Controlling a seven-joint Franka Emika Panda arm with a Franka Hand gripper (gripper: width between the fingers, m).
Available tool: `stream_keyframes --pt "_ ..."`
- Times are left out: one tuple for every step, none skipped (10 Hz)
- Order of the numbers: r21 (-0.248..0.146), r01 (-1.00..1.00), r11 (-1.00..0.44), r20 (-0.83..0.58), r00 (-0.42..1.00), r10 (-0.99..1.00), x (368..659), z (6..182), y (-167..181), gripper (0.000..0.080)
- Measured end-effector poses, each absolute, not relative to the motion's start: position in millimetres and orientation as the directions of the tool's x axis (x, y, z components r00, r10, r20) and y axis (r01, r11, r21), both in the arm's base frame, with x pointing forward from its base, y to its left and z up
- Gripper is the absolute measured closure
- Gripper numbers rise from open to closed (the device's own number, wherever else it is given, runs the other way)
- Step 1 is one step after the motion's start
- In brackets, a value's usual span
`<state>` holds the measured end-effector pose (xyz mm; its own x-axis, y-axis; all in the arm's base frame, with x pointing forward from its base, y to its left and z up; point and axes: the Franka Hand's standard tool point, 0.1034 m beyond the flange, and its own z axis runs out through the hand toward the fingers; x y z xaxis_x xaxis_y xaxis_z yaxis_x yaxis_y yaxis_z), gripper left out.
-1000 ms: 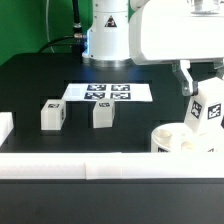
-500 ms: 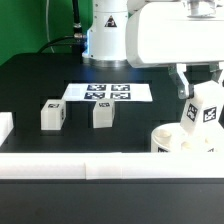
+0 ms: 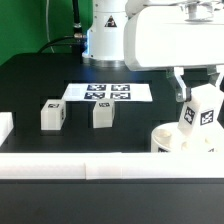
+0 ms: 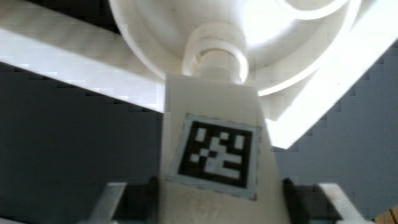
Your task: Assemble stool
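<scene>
Tool (image 3: pixel 200 90) clamped on leg (image 3: pixel 203 110), long axis near upright, lower end at seat (image 3: pixel 172 140).

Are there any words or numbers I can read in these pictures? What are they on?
No words or numbers anywhere. Only black-and-white square tags, patterns not letters: on the held leg, the two loose legs and the marker board.

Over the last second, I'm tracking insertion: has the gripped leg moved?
Yes: the leg edged down and toward the exterior view's left, nearer the marker board.
</scene>
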<state>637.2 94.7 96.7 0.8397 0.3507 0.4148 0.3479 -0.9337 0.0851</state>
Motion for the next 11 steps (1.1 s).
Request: stream_keyframes --pt "0.084 0.348 -0.934 0.41 0.842 0.351 635.9 93.2 94.4 0.0475" --pt "0.084 0.348 -0.934 0.409 0.842 0.351 635.7 92.6 94.3 0.0475" --pt "0.083 0.349 -0.934 0.408 0.843 0.351 635.3 92.2 94.5 0.0475" --pt "0.082 0.35 -0.933 0.406 0.843 0.352 633.8 90.6 95.3 0.0475" --pt "0.081 0.351 -0.933 0.407 0.842 0.353 632.3 89.1 96.5 0.0475" --pt "0.083 0.349 -0.934 0.425 0.835 0.35 632.0 88.8 97.7 0.0475" --pt "0.087 0.348 -0.934 0.451 0.822 0.348 631.8 88.3 99.7 0.0475" --pt "0.092 0.345 -0.934 0.479 0.807 0.345 632.1 88.4 100.2 0.0475" --pt "0.093 0.343 -0.935 0.49 0.801 0.343 632.4 88.3 100.3 0.0475" --pt "0.094 0.344 -0.934 0.489 0.801 0.345 632.4 88.4 100.3 0.0475" --pt "0.094 0.344 -0.934 0.489 0.801 0.345 632.3 88.3 100.3 0.0475"
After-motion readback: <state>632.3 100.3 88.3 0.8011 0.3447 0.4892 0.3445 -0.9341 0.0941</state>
